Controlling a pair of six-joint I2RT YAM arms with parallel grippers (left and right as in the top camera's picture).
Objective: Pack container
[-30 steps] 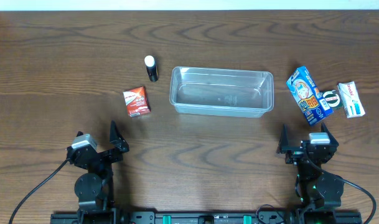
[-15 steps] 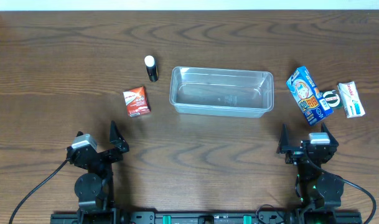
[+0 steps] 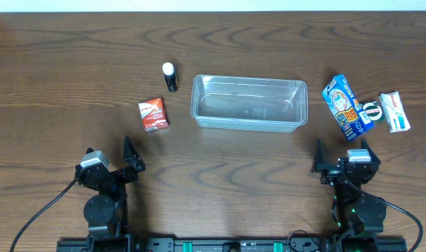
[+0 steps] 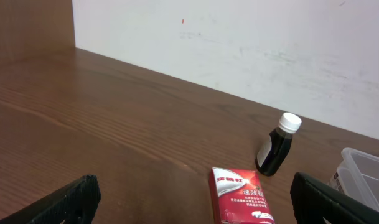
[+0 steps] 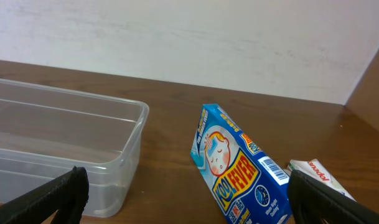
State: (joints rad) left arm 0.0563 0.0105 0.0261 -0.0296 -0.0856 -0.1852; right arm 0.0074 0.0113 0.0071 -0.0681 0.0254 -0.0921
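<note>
Wooden table (image 3: pixel 59 63). Blue "Fever" box (image 3: pixel 348 108) stood on edge, askew. Just right of it sat a small round black-and-white item (image 3: pixel 371 110), then a white box (image 3: pixel 394 112). Well left: red box (image 3: pixel 154 114), dark white-capped bottle (image 3: pixel 171 78).

The table (image 3: pixel 59 56) is rocking dark brown wood with wavy grain, and the container (image 3: pixel 249 103) is looking totally clear. The red box (image 3: pixel 153 114) is wearing white print and the bottle (image 3: pixel 171 77) is going near-black with a white cap. The blue box (image 3: pixel 347 108) is sporting orange-yellow lettering plus a cartoon face, and the white box (image 3: pixel 394 112) is showing blue and red bits.
</note>
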